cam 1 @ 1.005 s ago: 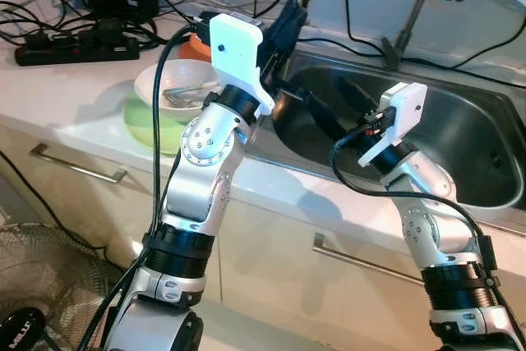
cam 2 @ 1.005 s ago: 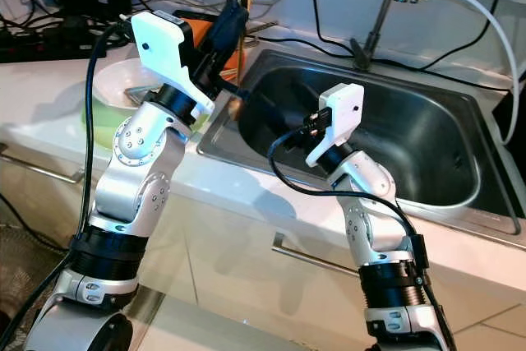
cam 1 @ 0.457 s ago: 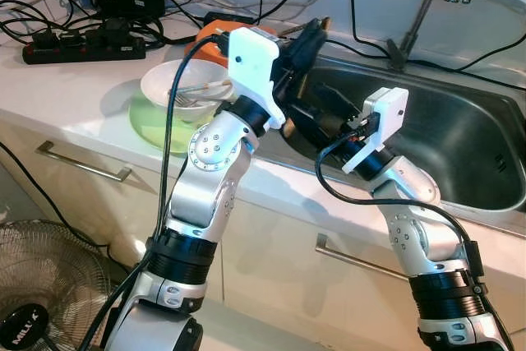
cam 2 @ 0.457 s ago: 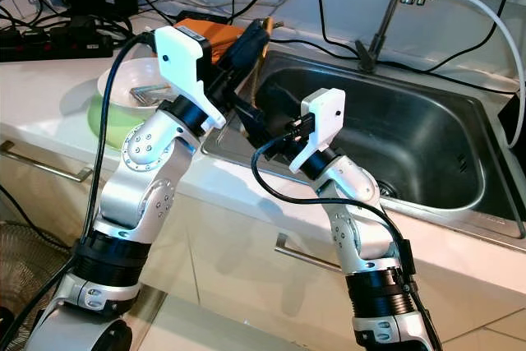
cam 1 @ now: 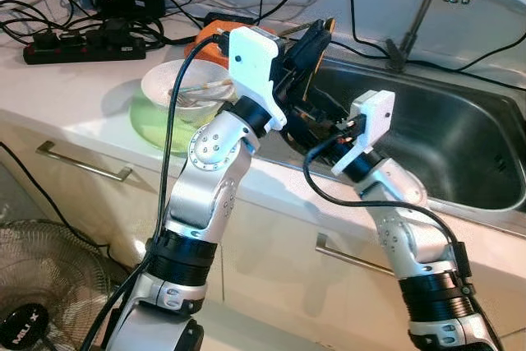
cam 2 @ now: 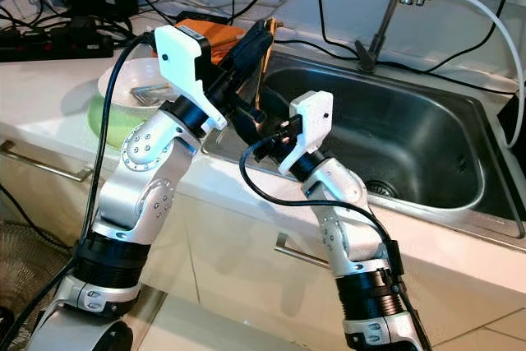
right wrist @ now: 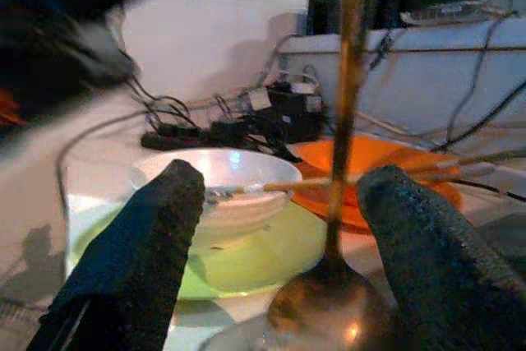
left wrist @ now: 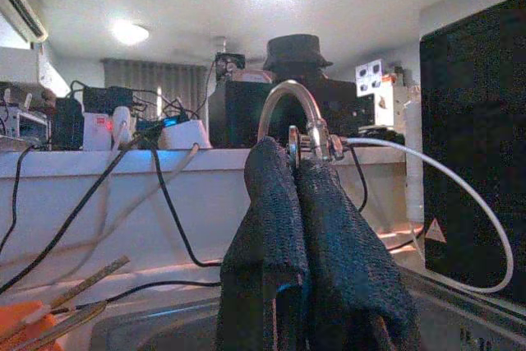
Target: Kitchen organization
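A long-handled brass spoon (right wrist: 329, 302) hangs bowl-down over the sink's left rim, its handle (cam 2: 262, 59) upright. My left gripper (cam 2: 253, 39) is shut on the top of the handle, fingers pressed together in the left wrist view (left wrist: 293, 162). Reaching in from the sink side, my right gripper (right wrist: 283, 178) is open, one finger (right wrist: 156, 244) on each side of the spoon's lower handle, not touching it. A white bowl (cam 1: 185, 88) holding cutlery sits on a green plate (cam 1: 152, 125) on the counter, left of the arms.
An orange plate (cam 1: 209, 39) with chopsticks lies behind the bowl. The steel sink (cam 1: 460, 145) and its tap (cam 1: 427, 6) are to the right. A power strip (cam 1: 82, 47) and cables crowd the back counter. A fan (cam 1: 41, 285) stands on the floor, lower left.
My right gripper has swung left out of the sink basin up to the hanging spoon. The left gripper has barely moved. The camera also shifted a little.
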Controlling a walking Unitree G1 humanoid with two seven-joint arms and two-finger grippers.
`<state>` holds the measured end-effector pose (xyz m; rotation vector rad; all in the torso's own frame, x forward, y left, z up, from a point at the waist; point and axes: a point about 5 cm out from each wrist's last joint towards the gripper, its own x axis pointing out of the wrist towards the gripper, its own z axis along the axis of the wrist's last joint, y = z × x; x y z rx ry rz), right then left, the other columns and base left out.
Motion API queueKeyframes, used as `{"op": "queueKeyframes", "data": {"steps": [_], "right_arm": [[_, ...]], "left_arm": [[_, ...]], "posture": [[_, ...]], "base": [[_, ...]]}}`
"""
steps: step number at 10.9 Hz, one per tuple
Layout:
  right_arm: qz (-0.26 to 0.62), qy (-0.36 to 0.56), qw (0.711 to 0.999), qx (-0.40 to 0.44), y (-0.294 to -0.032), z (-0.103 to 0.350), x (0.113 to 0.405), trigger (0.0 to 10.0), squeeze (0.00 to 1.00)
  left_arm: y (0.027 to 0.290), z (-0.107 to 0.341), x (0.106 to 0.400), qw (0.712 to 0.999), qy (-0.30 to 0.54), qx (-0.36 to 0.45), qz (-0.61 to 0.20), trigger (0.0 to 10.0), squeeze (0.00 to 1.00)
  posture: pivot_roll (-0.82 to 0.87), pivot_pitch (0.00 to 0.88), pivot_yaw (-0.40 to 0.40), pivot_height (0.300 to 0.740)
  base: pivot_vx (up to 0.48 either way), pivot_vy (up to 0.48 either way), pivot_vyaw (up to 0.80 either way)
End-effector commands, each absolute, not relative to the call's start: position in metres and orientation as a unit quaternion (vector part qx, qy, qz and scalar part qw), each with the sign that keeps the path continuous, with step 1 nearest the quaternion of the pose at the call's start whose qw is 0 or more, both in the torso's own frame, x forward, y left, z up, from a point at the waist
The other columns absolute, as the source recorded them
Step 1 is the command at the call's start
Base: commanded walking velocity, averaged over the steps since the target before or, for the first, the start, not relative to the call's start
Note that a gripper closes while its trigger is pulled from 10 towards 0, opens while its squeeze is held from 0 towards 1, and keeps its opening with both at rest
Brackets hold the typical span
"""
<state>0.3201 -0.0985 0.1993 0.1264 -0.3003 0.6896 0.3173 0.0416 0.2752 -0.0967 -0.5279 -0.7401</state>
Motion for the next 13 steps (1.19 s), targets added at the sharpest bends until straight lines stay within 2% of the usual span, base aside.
{"op": "queueKeyframes", "data": {"steps": [1,4,6,9,10,13], "right_arm": [[0.308,-0.148,0.938,0.056,-0.105,0.201,0.326,10.0,0.00],[0.209,-0.144,0.966,0.050,-0.121,0.201,0.340,10.0,0.00],[0.194,-0.146,0.969,0.052,-0.123,0.202,0.343,10.0,0.00],[0.222,-0.159,0.960,0.067,-0.113,0.206,0.339,10.0,0.00],[0.263,-0.167,0.947,0.077,-0.105,0.209,0.333,10.0,0.00],[0.314,-0.172,0.930,0.081,-0.109,0.212,0.326,10.0,0.00]], "left_arm": [[0.039,0.277,0.313,0.891,-0.256,-0.047,-0.371,10.0,0.00],[0.039,0.276,0.312,0.889,-0.251,-0.047,-0.379,10.0,0.00],[0.040,0.276,0.312,0.889,-0.248,-0.048,-0.381,10.0,0.00],[0.039,0.275,0.311,0.888,-0.244,-0.050,-0.387,10.0,0.00],[0.039,0.275,0.311,0.887,-0.244,-0.048,-0.388,10.0,0.00],[0.043,0.275,0.313,0.891,-0.242,-0.044,-0.383,10.0,0.00]], "posture": [[0.21,0.015,-0.053,0.740],[0.21,0.020,-0.052,0.740],[0.21,0.022,-0.049,0.740],[0.21,0.024,-0.043,0.740],[0.21,0.025,-0.042,0.740],[0.21,0.024,-0.039,0.740]], "base": [[0.000,0.000,0.00],[0.000,0.000,0.00],[0.000,0.000,0.00],[0.000,0.000,0.00],[0.000,0.000,0.00],[0.000,0.000,0.00]]}}
